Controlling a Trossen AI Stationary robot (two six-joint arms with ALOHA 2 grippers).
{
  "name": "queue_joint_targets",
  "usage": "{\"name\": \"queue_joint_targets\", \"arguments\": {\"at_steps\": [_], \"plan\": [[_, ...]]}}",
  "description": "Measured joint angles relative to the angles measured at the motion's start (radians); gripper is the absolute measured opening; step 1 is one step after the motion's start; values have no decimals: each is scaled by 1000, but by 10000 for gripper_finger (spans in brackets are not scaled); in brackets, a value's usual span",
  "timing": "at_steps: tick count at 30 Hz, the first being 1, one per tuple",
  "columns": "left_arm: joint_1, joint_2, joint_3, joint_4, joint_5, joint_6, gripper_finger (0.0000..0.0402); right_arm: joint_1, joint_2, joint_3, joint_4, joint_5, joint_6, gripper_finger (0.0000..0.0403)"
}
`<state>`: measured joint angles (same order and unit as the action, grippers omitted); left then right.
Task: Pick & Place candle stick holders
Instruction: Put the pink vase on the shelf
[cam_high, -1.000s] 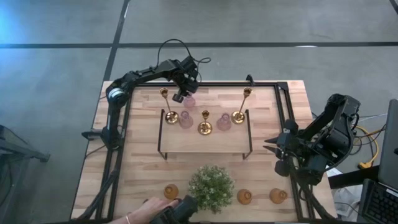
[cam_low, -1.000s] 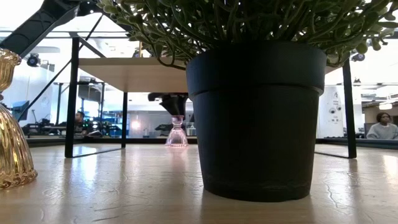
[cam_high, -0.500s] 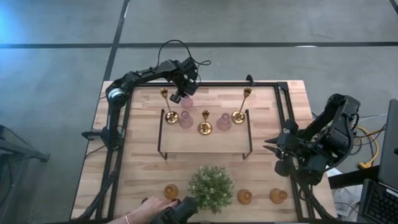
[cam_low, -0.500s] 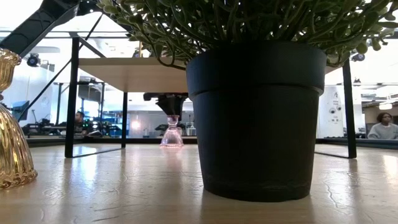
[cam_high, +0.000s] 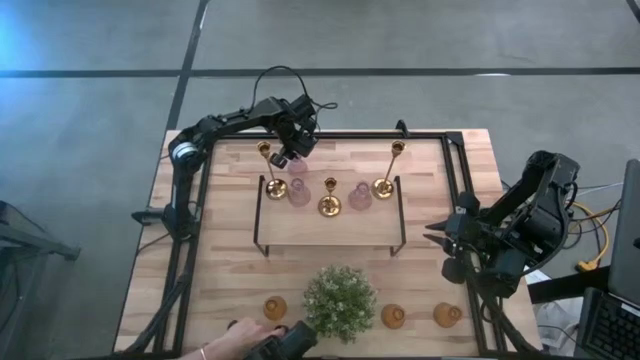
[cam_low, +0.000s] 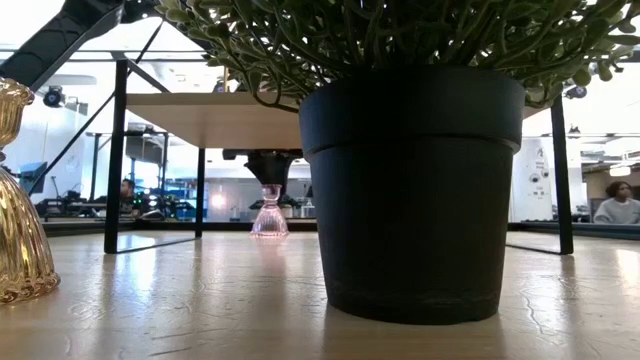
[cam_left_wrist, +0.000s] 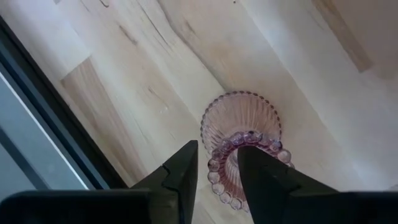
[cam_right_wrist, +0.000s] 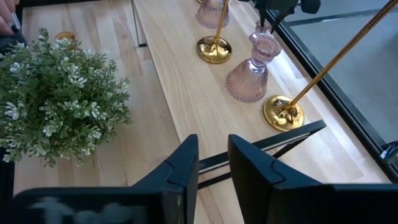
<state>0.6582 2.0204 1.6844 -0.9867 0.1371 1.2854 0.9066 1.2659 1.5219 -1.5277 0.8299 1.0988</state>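
At the worktop's (cam_high: 230, 255) far edge | I'm keeping the left tool (cam_left_wrist: 216, 173) open around the pink holder's (cam_left_wrist: 244, 140) beaded rim | it's sitting behind the shelf (cam_high: 330, 225) | I'm moving level, still closing the jaws | right tool (cam_right_wrist: 211, 163) idling, empty.

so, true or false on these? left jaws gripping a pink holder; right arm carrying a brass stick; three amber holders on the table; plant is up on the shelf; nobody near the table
1. The left gripper has its jaws closed on the rim of a pink glass holder. False: they are still open around it.
2. The right gripper carries a brass stick. False: it waits at the table's right edge, jaws empty.
3. Three amber holders stand on the table. True.
4. The plant sits on the shelf. False: it stands on the table in front of the shelf, between the amber holders.
5. Nobody is near the table. False: a person's hand shows at its near edge.
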Motion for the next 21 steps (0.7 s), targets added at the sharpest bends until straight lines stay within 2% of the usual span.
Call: {"name": "queue_joint_targets", "arguments": {"at_steps": [7,21], "plan": [[1,1,-1,-2,1,0,41,0,0,0,0,0,0,91],[0,5,27,-2,-1,-39,41,0,0,0,0,0,0,68]]}}
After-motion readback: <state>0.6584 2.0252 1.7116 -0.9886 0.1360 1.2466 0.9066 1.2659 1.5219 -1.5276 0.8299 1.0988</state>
